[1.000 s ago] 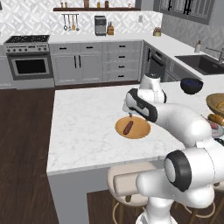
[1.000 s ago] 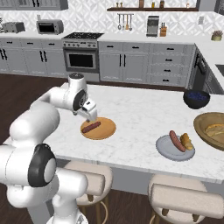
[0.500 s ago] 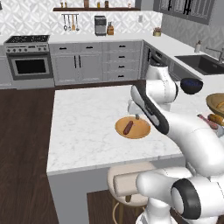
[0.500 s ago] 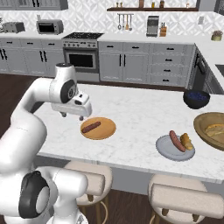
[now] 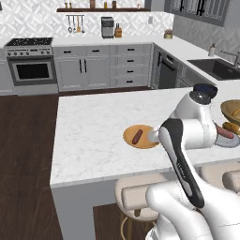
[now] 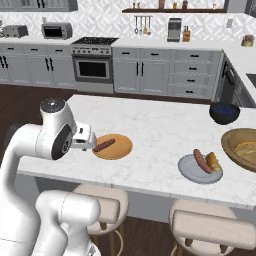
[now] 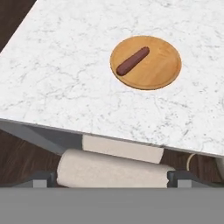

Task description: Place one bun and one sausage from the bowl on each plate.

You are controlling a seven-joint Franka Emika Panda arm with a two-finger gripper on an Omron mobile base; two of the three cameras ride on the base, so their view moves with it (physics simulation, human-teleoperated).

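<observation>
Resting alone: sausage on wooden plate

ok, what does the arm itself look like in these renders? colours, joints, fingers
The arm has glossy white rounded shells, with dark grey bands at the joints and a dark round cap with a metallic rim on one joint. The gripper has two small dark grey fingertips rising at the bottom of the hand view. No cables visible.
</observation>
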